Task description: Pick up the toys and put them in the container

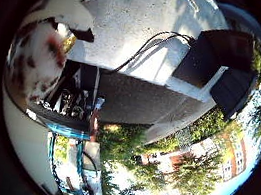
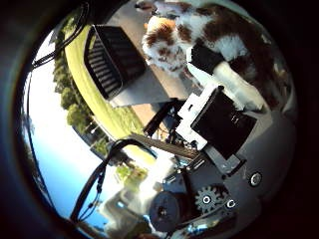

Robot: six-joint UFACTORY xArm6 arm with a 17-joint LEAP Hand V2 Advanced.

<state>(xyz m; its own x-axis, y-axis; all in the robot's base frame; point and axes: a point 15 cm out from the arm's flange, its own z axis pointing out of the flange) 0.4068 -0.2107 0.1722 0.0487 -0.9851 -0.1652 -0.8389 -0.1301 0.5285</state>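
A brown-and-white spotted plush toy (image 2: 194, 35) lies close against the palm in the right thumb side palm view. My right hand (image 2: 224, 105) has its white and black fingers curled against the toy and holds it off the ground. The toy also fills one side of the right little finger side palm view (image 1: 38, 46). A black slatted container (image 2: 115, 60) stands on the pavement beside the grass, away from the hand.
Grey concrete pavement (image 1: 134, 17) lies beyond the toy. Dark boxes (image 1: 224, 58) stand on a pale slab. A lawn (image 2: 100, 105), trees (image 1: 128, 143) and brick buildings (image 1: 216, 158) lie around. The arm's geared parts (image 2: 184, 204) show at the edge.
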